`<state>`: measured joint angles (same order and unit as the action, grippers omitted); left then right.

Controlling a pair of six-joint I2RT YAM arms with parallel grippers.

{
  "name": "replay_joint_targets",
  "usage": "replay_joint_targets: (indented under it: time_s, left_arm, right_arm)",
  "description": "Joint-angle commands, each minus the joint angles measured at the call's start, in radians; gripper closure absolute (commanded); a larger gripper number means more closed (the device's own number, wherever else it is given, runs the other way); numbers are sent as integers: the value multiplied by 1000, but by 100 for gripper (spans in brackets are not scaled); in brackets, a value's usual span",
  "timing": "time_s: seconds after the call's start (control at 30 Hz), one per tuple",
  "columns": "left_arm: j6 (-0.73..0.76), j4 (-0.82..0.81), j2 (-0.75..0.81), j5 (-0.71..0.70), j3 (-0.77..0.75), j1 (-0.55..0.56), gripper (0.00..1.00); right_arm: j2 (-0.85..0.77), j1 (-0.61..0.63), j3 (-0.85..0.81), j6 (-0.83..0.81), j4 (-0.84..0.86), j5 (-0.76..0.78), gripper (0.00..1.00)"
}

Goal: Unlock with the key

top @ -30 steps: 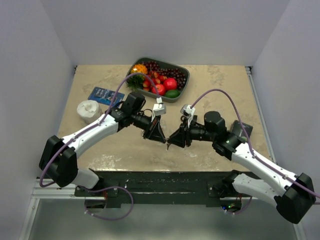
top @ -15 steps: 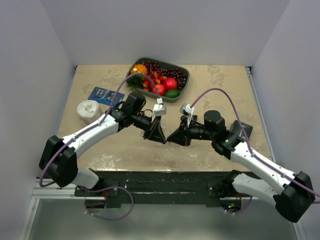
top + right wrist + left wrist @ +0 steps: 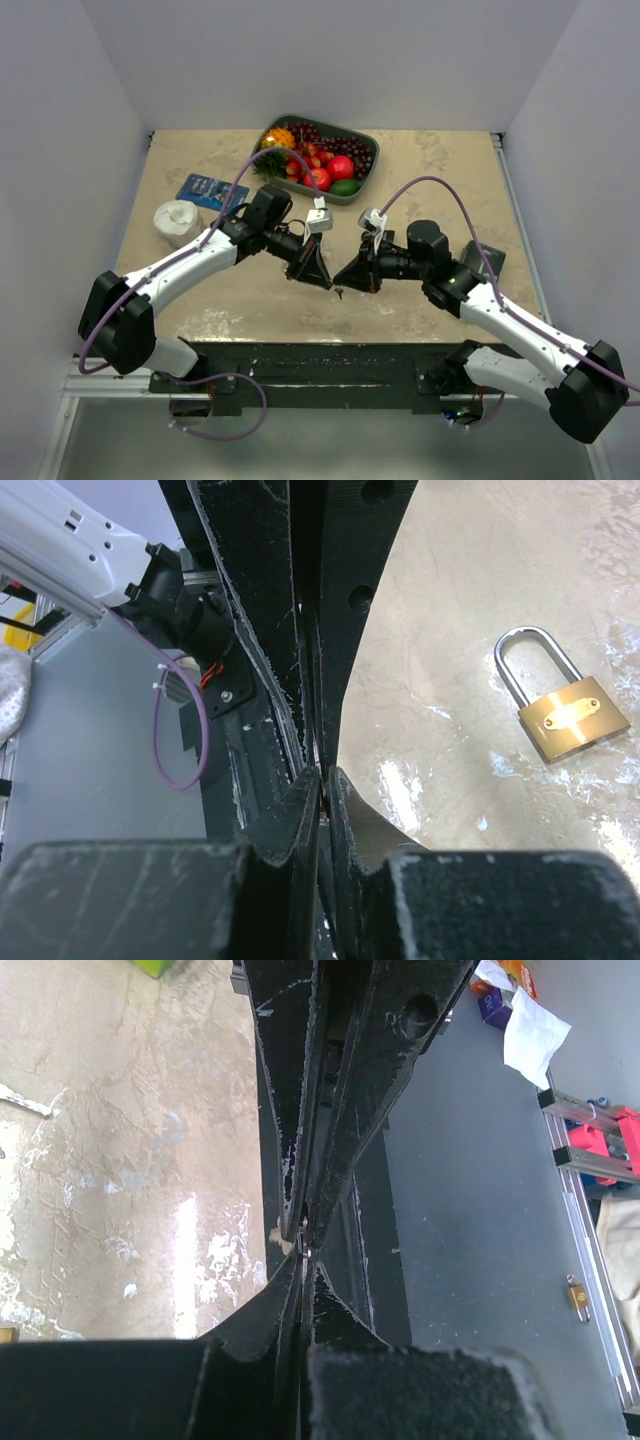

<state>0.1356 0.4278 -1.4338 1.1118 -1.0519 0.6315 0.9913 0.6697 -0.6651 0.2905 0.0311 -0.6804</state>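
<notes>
Two pincers met tip to tip at the table's [image 3: 440,170] near edge: left gripper [image 3: 326,284] fully closed, right gripper [image 3: 339,286] a sliver apart, any key between them unreadable. Padlock [image 3: 565,715] lay flat beside the right, hidden from above

Nothing written can be read in any of the views. The brass padlock [image 3: 572,716] lying on the table [image 3: 450,600] has a small plate on its body (the likeliest spot for a brand name), but the marks on it are blurred past reading in the right wrist view. The blue packet [image 3: 210,191] near the table's left edge shows pale print in the top view, too small to make out. The small coloured boxes [image 3: 500,1000] off the table in the left wrist view are too blurred to show any lettering
</notes>
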Motion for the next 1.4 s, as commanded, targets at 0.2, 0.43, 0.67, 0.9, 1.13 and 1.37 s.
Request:
replay_joint_targets:
  time_s: [0.2,0.43,0.67,0.9,1.13,1.37]
  left_arm:
    - [24,-37,30,8,-13,5,100]
    - [22,-40,35,5,-13,5,100]
    - [-16,-87,49,-70,-13,7,94]
    - [-170,-272,111,-357,50,4,10]
    - [-306,-379,266,-800,130,2,1]
    - [-683,-392,358,-1152,387,5,1]
  right_arm:
    - [9,1,9,-5,23,-68,89]
    - [14,1,13,-7,27,-91,94]
    - [12,1,21,-1,33,-46,100]
    - [-39,-24,65,62,108,168,100]
    - [-25,-55,98,151,242,417,100]
    - [-14,-53,59,154,213,565,100]
